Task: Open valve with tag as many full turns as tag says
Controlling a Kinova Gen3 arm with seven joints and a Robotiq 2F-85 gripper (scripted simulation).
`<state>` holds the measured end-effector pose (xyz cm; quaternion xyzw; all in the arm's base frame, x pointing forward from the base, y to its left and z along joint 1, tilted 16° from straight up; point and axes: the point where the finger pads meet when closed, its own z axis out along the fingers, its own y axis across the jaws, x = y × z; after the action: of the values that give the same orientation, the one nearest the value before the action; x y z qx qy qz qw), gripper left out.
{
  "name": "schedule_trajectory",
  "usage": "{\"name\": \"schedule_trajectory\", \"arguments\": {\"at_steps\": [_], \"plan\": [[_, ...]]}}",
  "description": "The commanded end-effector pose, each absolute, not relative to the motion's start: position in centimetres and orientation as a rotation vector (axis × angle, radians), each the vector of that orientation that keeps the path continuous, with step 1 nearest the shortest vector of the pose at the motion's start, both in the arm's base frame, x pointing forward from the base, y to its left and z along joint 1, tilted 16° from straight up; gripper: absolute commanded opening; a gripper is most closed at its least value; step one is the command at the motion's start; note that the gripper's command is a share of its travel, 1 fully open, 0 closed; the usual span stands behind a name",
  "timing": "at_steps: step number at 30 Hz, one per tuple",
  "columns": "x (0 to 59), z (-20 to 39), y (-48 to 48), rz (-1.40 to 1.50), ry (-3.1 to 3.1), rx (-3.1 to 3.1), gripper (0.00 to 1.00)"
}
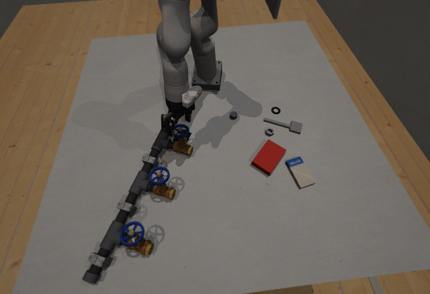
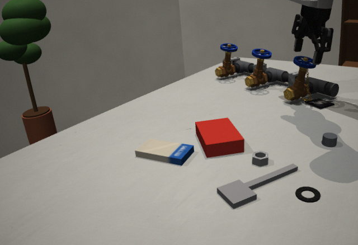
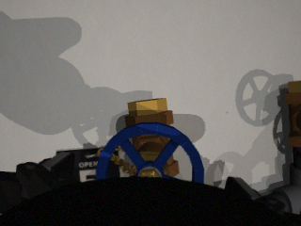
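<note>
Three brass valves with blue handwheels stand along a grey pipe (image 1: 143, 176) (image 2: 327, 85). The valve nearest the arm's base (image 1: 181, 131) (image 2: 304, 61) (image 3: 150, 155) carries a chain (image 2: 308, 84) to a dark tag (image 2: 319, 103) (image 3: 79, 166) lying flat on the mat beside it; the tag's text is only partly readable in the wrist view. My gripper (image 1: 177, 121) (image 2: 307, 52) is open and empty. It points down just above this handwheel, with one fingertip close to the rim. The middle valve (image 1: 158, 177) (image 2: 261, 53) and the far valve (image 1: 132, 232) (image 2: 228, 47) stand apart from the gripper.
To the right lie a red box (image 1: 269, 156) (image 2: 218, 136), a white and blue box (image 1: 300, 172) (image 2: 163, 150), a hex nut (image 1: 269, 129) (image 2: 259, 158), a black washer (image 1: 275, 107) (image 2: 307, 194), a grey paddle-shaped tool (image 1: 295, 126) (image 2: 236, 192) and a small grey cap (image 1: 233, 115) (image 2: 329, 139).
</note>
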<state>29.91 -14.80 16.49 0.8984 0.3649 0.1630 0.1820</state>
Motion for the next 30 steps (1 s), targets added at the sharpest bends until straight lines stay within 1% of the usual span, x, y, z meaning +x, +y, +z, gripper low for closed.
{"name": "schedule_trajectory", "arguments": {"at_steps": [1, 30], "plan": [[29.98, 16.35, -14.85, 0.499, 1.034, 2.525, 1.00], [30.31, 15.71, -14.99, 0.498, 1.034, 2.525, 1.00]]}}
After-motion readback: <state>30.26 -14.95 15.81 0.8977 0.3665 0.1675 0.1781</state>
